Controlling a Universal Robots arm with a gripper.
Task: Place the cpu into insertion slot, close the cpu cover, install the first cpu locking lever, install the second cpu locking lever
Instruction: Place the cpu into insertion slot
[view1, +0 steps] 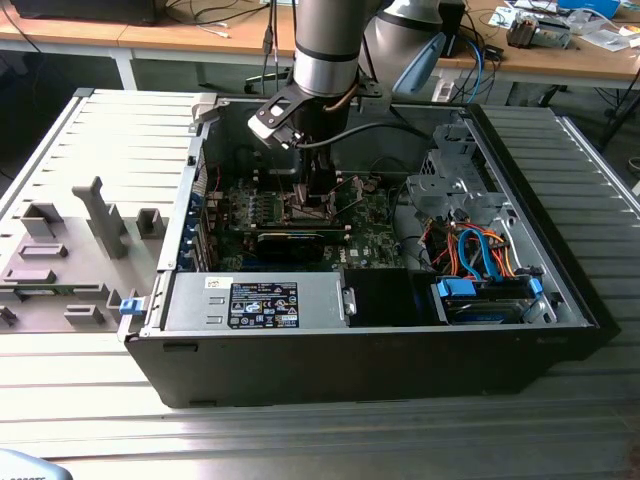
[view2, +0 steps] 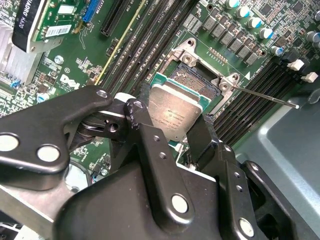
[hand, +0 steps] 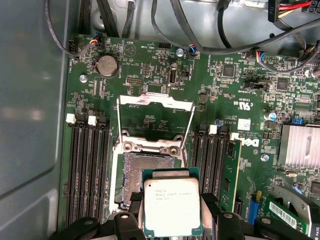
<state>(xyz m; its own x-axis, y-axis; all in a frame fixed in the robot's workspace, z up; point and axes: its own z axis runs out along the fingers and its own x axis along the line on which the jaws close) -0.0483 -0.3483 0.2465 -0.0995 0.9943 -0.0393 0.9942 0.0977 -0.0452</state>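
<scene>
- Open case (view1: 380, 360) flat on the worktop (view1: 300, 440), hand (view1: 318, 203) down in the middle of it.
- cpu (hand: 171, 207) pinched between the hand's fingers, partly over the insertion slot (hand: 132, 175); touching or not, can't tell.
- cpu cover (hand: 155, 112) swung open past the slot's hinge edge, far side from the cpu.
- Memory slots (hand: 85, 170) either side of the slot.
- Drive cage (view1: 450, 185) toward the exterior view's right.

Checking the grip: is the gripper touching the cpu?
Touching. In the second wrist view the gripper clamps the cpu by two opposite edges.

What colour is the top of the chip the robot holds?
Silver-grey, with a green rim around the cpu; clearest in the first wrist view.
</scene>
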